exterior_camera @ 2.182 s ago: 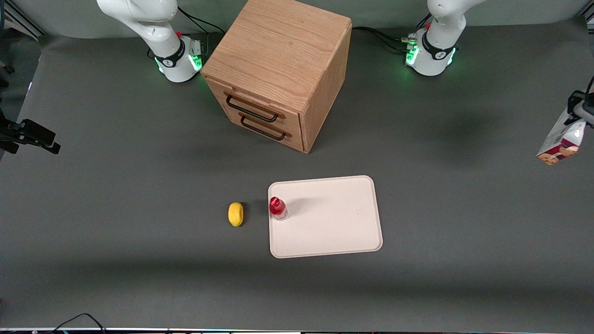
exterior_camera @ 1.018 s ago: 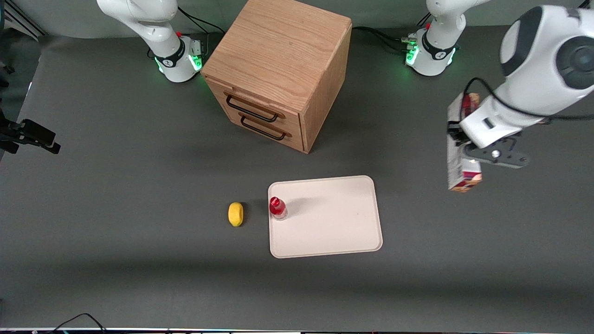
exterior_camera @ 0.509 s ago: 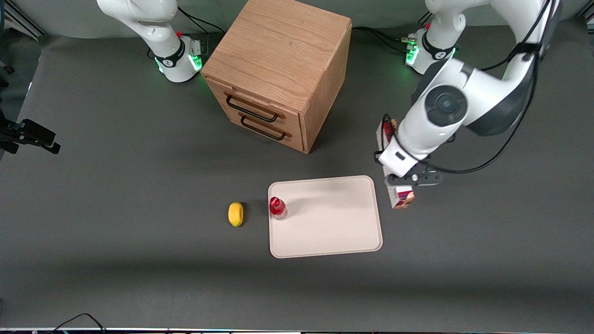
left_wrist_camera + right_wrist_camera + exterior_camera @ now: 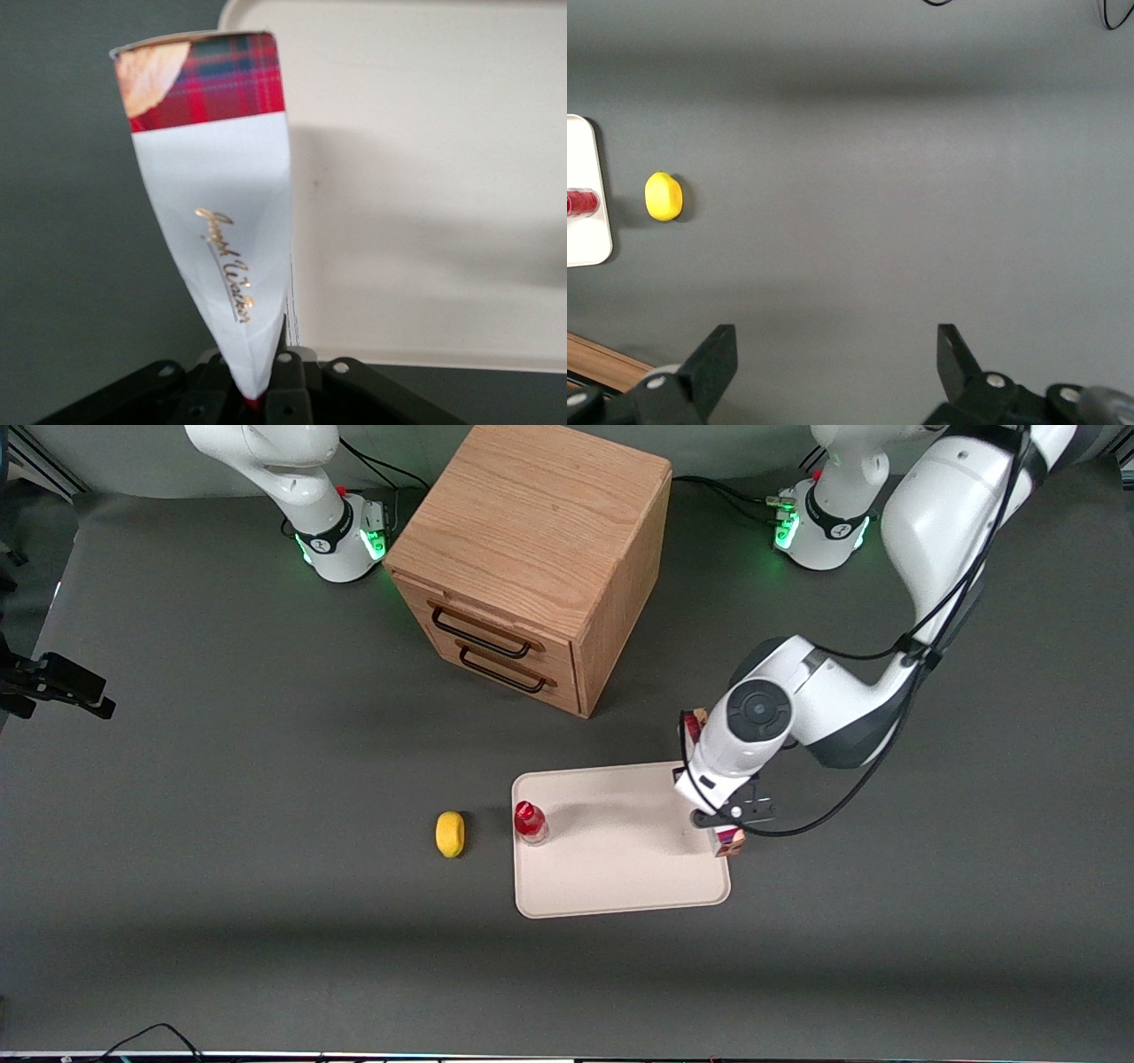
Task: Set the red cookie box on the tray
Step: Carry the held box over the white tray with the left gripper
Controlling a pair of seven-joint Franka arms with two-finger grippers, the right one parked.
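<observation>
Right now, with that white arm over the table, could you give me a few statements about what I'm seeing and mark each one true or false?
1. The gripper is shut on the red cookie box. True.
2. The box lies flat in the middle of the tray. False: it is held over the tray's edge toward the working arm's end.
3. A small red-capped bottle stands on the tray. True.
4. The yellow lemon is on the tray. False: it sits on the table beside the tray.
5. The wooden drawer cabinet has a drawer pulled open. False: both look closed.
</observation>
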